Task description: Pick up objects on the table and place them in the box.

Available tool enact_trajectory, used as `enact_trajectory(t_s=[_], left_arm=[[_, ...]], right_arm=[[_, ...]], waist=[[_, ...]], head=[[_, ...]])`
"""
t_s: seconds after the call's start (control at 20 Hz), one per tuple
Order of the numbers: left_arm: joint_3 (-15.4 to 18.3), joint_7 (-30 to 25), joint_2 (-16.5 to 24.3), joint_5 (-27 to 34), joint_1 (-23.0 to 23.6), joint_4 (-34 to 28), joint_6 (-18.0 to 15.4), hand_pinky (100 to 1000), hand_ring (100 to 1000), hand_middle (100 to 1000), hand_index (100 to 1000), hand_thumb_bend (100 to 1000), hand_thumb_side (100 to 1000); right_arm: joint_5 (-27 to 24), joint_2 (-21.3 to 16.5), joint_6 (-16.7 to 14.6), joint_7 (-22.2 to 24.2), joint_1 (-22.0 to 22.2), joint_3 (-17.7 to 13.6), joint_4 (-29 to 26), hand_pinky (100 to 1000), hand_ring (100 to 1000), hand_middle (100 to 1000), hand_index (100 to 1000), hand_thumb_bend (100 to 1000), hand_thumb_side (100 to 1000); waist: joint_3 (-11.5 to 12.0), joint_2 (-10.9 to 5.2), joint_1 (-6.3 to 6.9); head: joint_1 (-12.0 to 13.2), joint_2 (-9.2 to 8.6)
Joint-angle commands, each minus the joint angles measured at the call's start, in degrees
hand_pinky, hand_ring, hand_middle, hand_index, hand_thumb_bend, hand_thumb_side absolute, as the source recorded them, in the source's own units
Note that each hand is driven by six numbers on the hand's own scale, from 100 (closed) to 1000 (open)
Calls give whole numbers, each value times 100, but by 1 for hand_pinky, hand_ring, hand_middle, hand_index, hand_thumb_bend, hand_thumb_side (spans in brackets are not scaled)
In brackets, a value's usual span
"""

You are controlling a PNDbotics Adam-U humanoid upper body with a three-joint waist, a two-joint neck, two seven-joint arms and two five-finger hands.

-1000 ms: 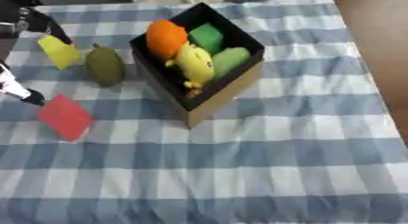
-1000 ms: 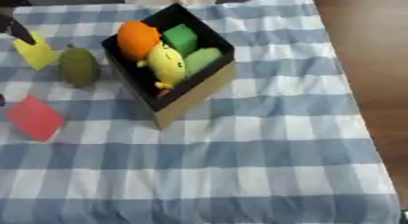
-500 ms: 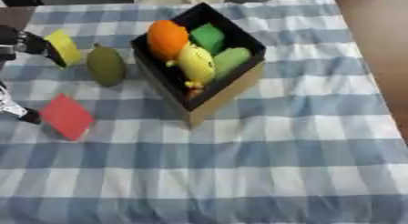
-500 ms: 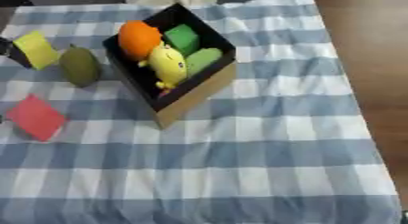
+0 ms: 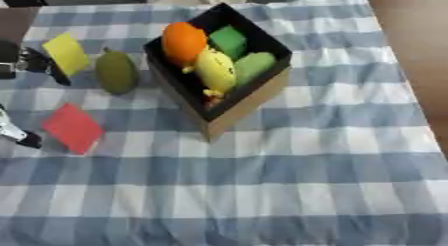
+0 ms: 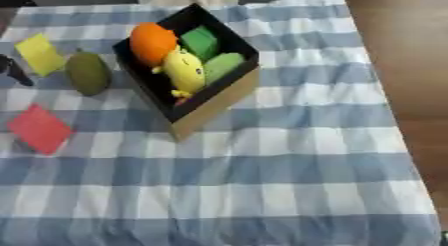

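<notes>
Since a second ago the left hand (image 5: 26,62) has moved lower at the desk's (image 5: 289,180) left edge; its finger state cannot be told. Red block (image 5: 73,128) lies nearest, then the olive fruit (image 5: 115,72), yellow block (image 5: 66,53) just beside the hand. Farther right, the box (image 5: 229,87) holds colourful toys.

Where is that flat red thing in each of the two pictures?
Left eye view: the red piece lies at the left edge, about midway down, on the checked cloth.
Right eye view: the same piece sits closer to the left edge, about midway down.
Shared landmark: the box, to its right and a little farther back in both views.
</notes>
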Motion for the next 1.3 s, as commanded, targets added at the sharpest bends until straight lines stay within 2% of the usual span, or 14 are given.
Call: enact_trajectory(t_s=[0.05,0.45,1.3], left_arm=[[48,-527,99,104,-36,18,-506,945,890,798,906,671,467],[3,-589,-61,215,11,209,-443,940,897,820,923,650,458],[-326,-670,-304,224,-66,680,-518,934,903,827,922,620,454]], right_arm=[[63,-45,-672,693,3,-4,-114,996,1000,369,983,100,479],[128,11,-627,693,-23,3,-114,999,1000,363,985,100,477],[216,95,-488,693,-86,12,-114,1000,1000,358,988,100,476]], waist=[[-16,-147,-1],[-47,-118,-12],[-107,-80,-12]], head=[[9,30],[30,30],[91,30]])
